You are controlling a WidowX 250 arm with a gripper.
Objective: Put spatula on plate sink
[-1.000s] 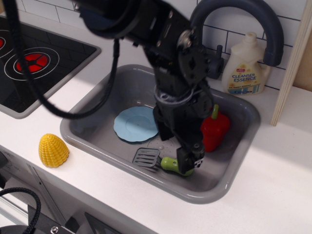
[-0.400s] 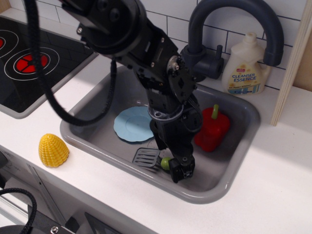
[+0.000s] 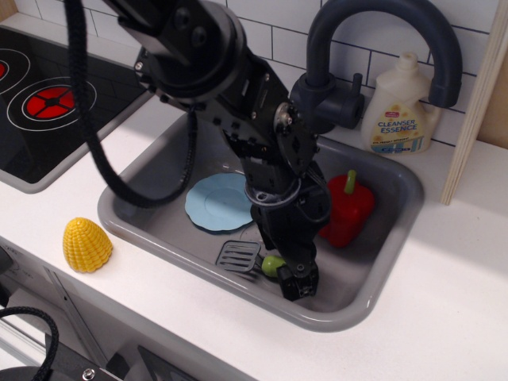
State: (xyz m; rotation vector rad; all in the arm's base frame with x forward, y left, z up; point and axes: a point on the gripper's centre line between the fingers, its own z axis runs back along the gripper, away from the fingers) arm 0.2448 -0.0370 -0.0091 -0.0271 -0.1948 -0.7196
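The spatula lies on the floor of the grey sink, near its front wall. Its dark slotted blade points left and a bit of its lime-green handle shows beside my gripper. My gripper is down over the handle's right end and hides most of it; I cannot tell whether the jaws are closed on it. The light-blue plate lies flat on the sink floor just behind and left of the spatula. The arm covers the plate's right edge.
A red pepper stands in the sink right of my arm. The dark arched faucet rises behind. A soap bottle stands on the back counter. A yellow corn piece sits on the front counter left. The stove is far left.
My gripper has dropped lower onto the spatula handle, covering more of the green. The spatula, plate and pepper have not moved.
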